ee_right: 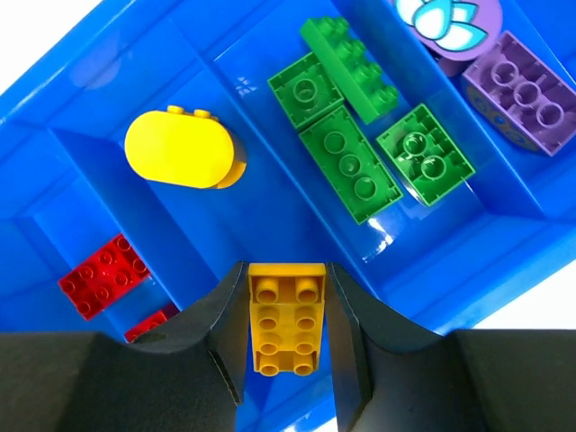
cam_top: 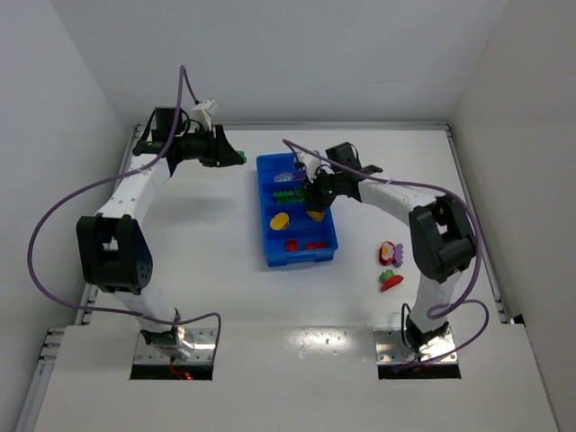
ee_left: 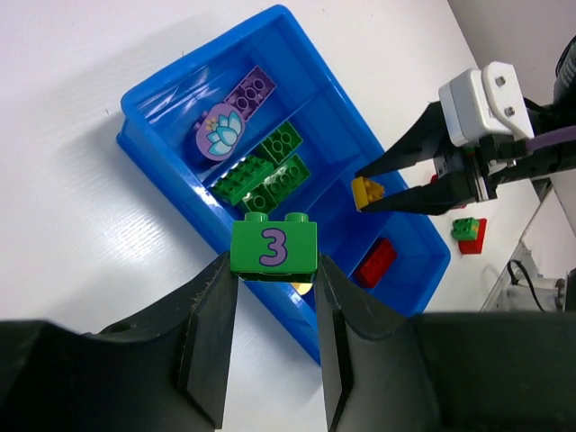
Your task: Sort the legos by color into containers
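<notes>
The left gripper [ee_left: 274,272] pinches a green "3" brick [ee_left: 273,246] above the bench [cam_top: 225,279], left of the blue tray [cam_top: 301,260]. The tray holds purple, green, yellow and red legos in separate compartments. The right gripper [ee_right: 287,297] pinches a yellow brick [ee_right: 286,319] over the tray's right side.

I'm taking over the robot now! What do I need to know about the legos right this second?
Left gripper: shut on a green "3" brick, off the far left corner of the blue tray.
Right gripper: shut on a yellow brick, over the tray.
Done: purple pieces, green bricks, a yellow rounded piece and red bricks each lie in their own compartment.
Left: drop both held bricks with their colors, then sort the loose pieces on the table by the right arm.
</notes>
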{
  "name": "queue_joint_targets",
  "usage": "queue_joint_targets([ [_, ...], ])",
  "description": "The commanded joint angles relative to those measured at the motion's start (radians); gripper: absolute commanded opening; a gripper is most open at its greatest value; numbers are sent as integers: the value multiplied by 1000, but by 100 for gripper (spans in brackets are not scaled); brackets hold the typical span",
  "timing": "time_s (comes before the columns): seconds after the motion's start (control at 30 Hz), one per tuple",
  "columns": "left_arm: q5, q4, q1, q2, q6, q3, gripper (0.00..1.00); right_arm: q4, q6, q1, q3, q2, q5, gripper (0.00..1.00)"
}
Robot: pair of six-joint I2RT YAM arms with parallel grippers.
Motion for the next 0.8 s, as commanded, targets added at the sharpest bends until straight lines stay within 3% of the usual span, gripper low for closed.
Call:
queue_joint_targets([
  [0.0, -2, 8, 0, -31, 22, -1, 19, 23, -69, 30, 19, 5, 3, 15],
  [0.07, 12, 8, 0, -19, 22, -1, 19, 23, -78, 39, 19, 5, 17, 30],
  [0.1, 12, 8, 0, -19, 22, -1, 19, 23, -78, 39, 7, 5, 32, 43],
  [0.3, -46, 8, -49, -19, 45, -1, 19, 65, -81, 68, -53, -53, 92, 78],
  [0.5, -51, 8, -132, -19, 56, -33, 19, 163, 56, 53, -93, -215, 138, 81],
  [0.77, -132, 8, -335, 46, 86, -31, 19, 164, 325, -47, -128, -386, 365, 85],
])
